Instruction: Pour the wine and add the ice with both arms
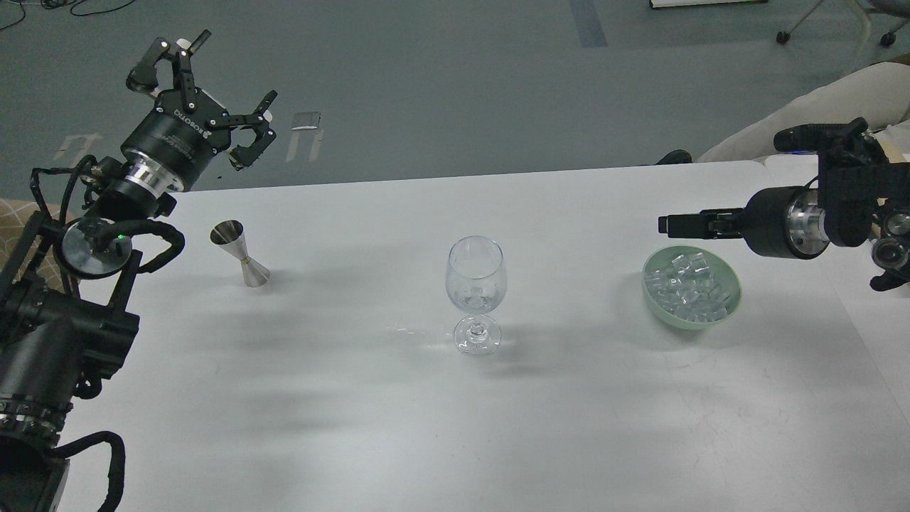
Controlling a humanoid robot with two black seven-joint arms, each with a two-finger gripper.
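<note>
A clear stemmed wine glass (476,288) stands upright at the table's middle. A steel jigger (240,253) stands at the left. A pale green bowl (655,299) at the right holds a heap of clear ice cubes (688,286). My left gripper (206,82) is open and empty, raised beyond the table's far left edge, above and behind the jigger. My right gripper (668,225) points left, low over the bowl's far rim; it is seen edge-on, so its fingers cannot be told apart.
The white table (355,412) ends just behind the jigger and runs to the right edge near a pen (881,249). A beige shape (782,128) and chair wheels (785,35) lie beyond the far right corner.
</note>
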